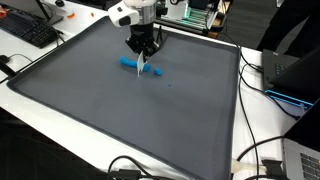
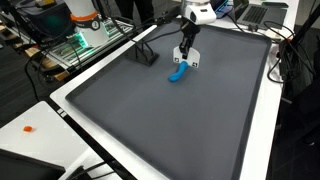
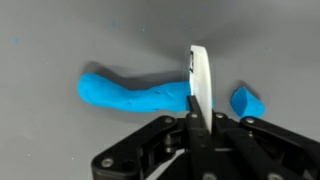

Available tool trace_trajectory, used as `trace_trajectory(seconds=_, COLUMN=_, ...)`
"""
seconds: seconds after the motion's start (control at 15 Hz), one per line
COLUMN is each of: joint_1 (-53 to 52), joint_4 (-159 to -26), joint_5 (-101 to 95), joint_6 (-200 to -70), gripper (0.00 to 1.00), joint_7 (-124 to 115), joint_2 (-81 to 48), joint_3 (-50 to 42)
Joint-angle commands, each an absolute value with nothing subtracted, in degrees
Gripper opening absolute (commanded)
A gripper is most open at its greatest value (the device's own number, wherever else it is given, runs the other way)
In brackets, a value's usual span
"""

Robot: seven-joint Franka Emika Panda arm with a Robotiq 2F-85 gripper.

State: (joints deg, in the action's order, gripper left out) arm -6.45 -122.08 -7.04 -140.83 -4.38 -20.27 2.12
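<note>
My gripper [image 3: 199,118] is shut on a thin white blade-like tool [image 3: 200,75] and holds it upright with its edge down on a blue clay roll [image 3: 135,95]. The roll lies on the grey mat [image 1: 120,110]. A small blue piece [image 3: 247,102] lies apart from the roll on the other side of the blade. In both exterior views the gripper [image 1: 143,52] [image 2: 186,55] stands right above the blue clay [image 1: 130,64] [image 2: 178,72] in the far part of the mat.
The grey mat has a raised dark rim [image 2: 90,70]. A keyboard [image 1: 28,30] and cables lie beside it. A laptop [image 1: 290,75] stands at one side. A green-lit rack [image 2: 85,42] stands beyond the mat.
</note>
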Motion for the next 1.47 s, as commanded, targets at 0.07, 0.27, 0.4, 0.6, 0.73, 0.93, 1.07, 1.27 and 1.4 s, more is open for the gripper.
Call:
trace_trajectory(seconds=0.07, joint_1=-5.62, joint_4=-122.58, joint_5=-5.98, joint_6=-141.70, gripper=0.01, joint_7=-3.39, joint_2=-22.74, joint_3=2.27)
trace_trajectory(seconds=0.27, joint_1=-4.71, joint_4=-122.35, joint_5=-2.81, joint_6=-140.53, gripper=0.01, joint_7=-2.24, joint_2=-22.53, joint_3=3.25)
trace_trajectory(seconds=0.4, joint_1=-3.99, joint_4=-122.28, joint_5=-0.21, joint_6=-139.19, gripper=0.01, joint_7=-0.79, joint_2=-22.09, joint_3=4.01)
trace_trajectory(seconds=0.6, joint_1=-3.52, joint_4=-122.15, joint_5=2.03, joint_6=-137.63, gripper=0.01, joint_7=0.81, joint_2=-21.70, joint_3=4.42)
trace_trajectory(seconds=0.73, joint_1=-3.39, joint_4=-121.97, joint_5=2.94, joint_6=-136.16, gripper=0.01, joint_7=1.10, joint_2=-21.49, joint_3=4.54)
trace_trajectory(seconds=0.93, joint_1=-3.59, joint_4=-121.71, joint_5=3.57, joint_6=-135.46, gripper=0.01, joint_7=1.28, joint_2=-21.29, joint_3=4.74)
trace_trajectory(seconds=1.07, joint_1=-4.19, joint_4=-121.75, joint_5=1.98, joint_6=-136.03, gripper=0.01, joint_7=0.34, joint_2=-20.95, joint_3=4.16)
trace_trajectory(seconds=1.27, joint_1=-4.40, joint_4=-121.67, joint_5=1.14, joint_6=-135.75, gripper=0.01, joint_7=0.06, joint_2=-20.02, joint_3=3.85)
trace_trajectory(seconds=1.4, joint_1=-4.51, joint_4=-121.66, joint_5=0.73, joint_6=-135.46, gripper=0.01, joint_7=-0.03, joint_2=-19.26, joint_3=3.73)
